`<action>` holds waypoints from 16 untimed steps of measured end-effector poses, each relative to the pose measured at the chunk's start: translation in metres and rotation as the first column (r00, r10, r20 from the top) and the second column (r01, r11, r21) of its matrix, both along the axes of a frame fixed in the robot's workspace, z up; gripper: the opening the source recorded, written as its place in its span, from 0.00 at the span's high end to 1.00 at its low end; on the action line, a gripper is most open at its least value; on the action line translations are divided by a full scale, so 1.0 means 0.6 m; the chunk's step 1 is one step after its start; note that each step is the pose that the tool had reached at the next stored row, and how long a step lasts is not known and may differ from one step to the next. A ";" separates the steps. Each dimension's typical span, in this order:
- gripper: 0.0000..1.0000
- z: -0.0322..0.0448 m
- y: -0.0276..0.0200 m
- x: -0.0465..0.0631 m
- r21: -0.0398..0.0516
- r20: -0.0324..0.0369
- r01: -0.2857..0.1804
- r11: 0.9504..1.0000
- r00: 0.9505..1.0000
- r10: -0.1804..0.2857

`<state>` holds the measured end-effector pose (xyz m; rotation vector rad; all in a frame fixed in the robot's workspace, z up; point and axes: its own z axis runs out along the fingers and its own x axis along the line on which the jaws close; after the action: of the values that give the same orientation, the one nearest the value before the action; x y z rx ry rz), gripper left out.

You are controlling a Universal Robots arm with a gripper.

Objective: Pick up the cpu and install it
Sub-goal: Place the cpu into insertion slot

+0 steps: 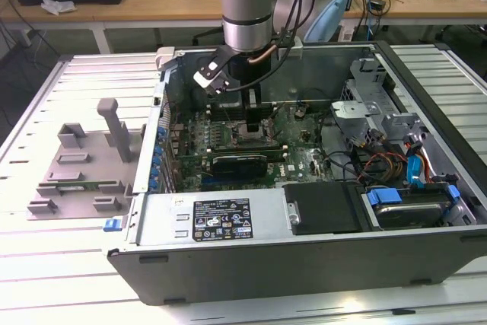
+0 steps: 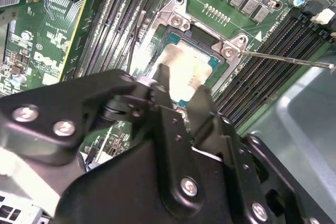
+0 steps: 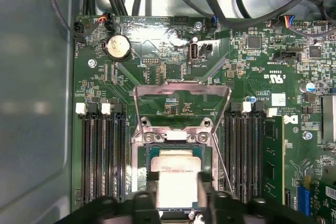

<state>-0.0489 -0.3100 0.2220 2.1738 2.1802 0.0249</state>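
Observation:
The cpu (image 3: 176, 172), a pale silver square chip, lies low in the motherboard socket (image 3: 137, 150), and a green edge shows around it in both wrist views. My gripper (image 3: 178, 195) reaches straight down on it, with one black finger at each opposite side of the cpu (image 2: 181, 61). The fingers (image 2: 164, 77) are still closing on the chip. The socket's metal load plate (image 3: 181, 90) stands lifted open behind it, and its thin lever (image 2: 289, 59) sticks out sideways. In the exterior view the gripper (image 1: 253, 123) is down inside the open computer case (image 1: 266, 264).
Empty memory slots (image 3: 100, 156) flank the socket, with one memory stick (image 3: 273, 156) fitted. A coin battery (image 3: 118, 47) and cables sit beyond. A grey plastic tray (image 1: 84, 165) with upright blocks lies on the table at the exterior view's left.

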 end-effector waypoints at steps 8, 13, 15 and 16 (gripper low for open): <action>0.89 0.001 0.0000 0.000 0.000 0.000 0.000 1.000 1.000 0.000; 0.89 0.001 -0.0014 0.002 0.000 -0.007 0.007 1.000 1.000 -0.007; 0.89 -0.001 -0.0041 0.002 0.000 -0.007 0.009 1.000 1.000 -0.009; 0.89 -0.003 -0.0051 0.002 0.002 -0.007 0.009 1.000 1.000 -0.009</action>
<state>-0.0477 -0.3131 0.2202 2.1886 2.1747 0.0191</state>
